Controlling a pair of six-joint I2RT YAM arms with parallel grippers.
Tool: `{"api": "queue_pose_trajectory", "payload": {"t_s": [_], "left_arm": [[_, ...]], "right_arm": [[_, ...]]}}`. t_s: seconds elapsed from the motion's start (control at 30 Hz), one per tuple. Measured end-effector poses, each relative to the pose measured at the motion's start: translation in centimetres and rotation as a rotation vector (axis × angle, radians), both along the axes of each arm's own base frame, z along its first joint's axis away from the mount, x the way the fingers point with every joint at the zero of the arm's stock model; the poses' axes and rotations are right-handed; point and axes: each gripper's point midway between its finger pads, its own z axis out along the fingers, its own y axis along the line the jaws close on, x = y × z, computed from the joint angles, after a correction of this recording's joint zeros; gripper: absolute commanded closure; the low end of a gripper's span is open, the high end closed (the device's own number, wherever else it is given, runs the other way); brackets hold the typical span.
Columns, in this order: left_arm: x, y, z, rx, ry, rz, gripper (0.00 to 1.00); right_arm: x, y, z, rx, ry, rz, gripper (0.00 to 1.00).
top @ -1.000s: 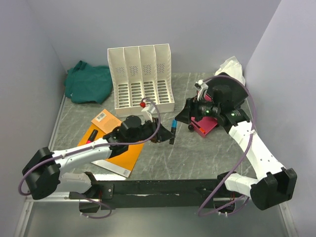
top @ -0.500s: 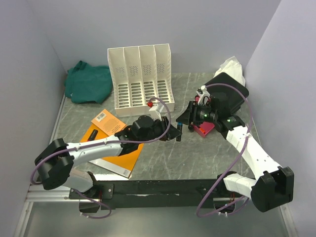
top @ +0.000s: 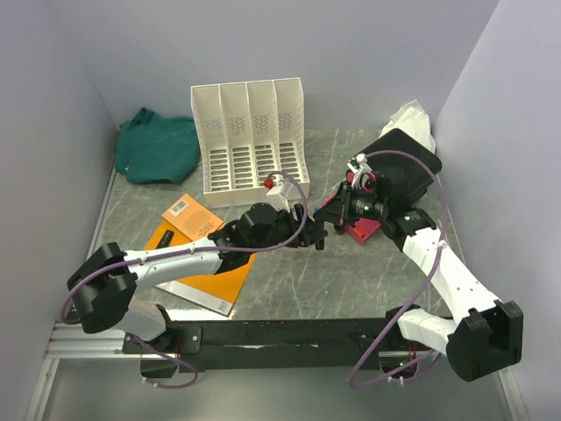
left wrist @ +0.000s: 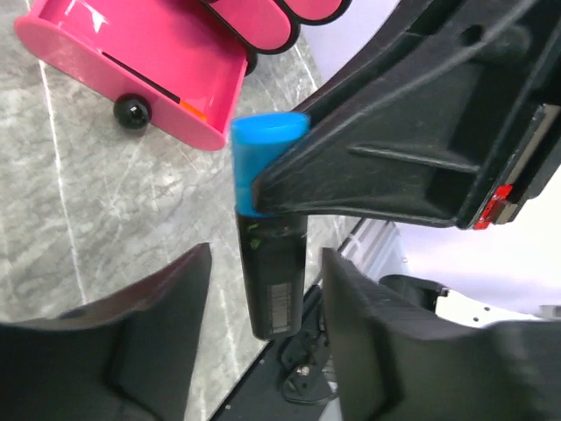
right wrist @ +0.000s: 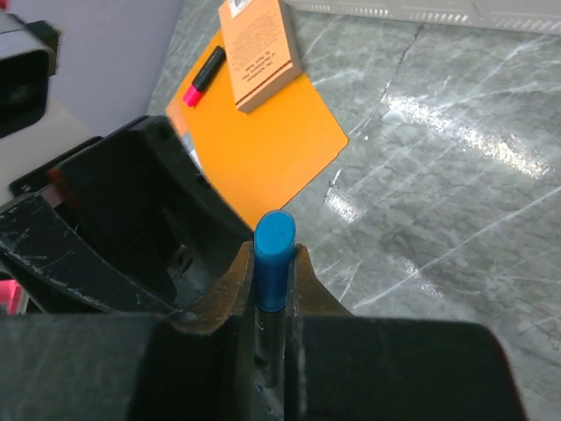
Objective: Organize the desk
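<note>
A marker with a blue cap [left wrist: 267, 167] and a black barrel hangs above the desk [top: 289, 289] near its middle. My right gripper [right wrist: 274, 263] is shut on the marker's cap. The barrel's lower end stands between the fingers of my left gripper [left wrist: 263, 263]. Those jaws are open, with a gap on each side of the barrel. In the top view both grippers meet beside the pink tray [top: 361, 230], and the marker is partly hidden between them.
An orange folder [top: 206, 259] lies at the front left, with a brown booklet [top: 186, 213] and a red marker [top: 162, 241] on it. A white file rack [top: 252, 140] and a green cloth [top: 158, 145] stand at the back. A black case [top: 403, 171] sits far right.
My left arm carried the marker rightward to the right gripper. The right jaws closed on its cap, and the left jaws then opened off the barrel.
</note>
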Motion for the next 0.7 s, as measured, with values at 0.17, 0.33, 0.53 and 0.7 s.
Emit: {"api": "queue_pose_trajectory", "payload": {"t_s": [0.17, 0.33, 0.53, 0.7], "left_arm": [[-0.2, 1.5, 0.4, 0.010, -0.029, 0.027, 0.11], [-1.1, 5.0, 1.2, 0.025, -0.073, 0.079, 0.01], [-1.8, 11.2, 1.3, 0.085, -0.104, 0.223, 0.01], [-1.2, 17.7, 0.1, 0.169, -0.096, 0.402, 0.00]], "right_arm": [[-0.2, -0.7, 0.9, 0.009, -0.060, 0.002, 1.00], [-0.2, -1.5, 2.0, -0.001, -0.137, -0.006, 1.00], [0.5, -3.5, 1.7, -0.117, -0.262, -0.014, 1.00], [1.4, -5.7, 0.1, -0.324, -0.346, 0.017, 1.00]]}}
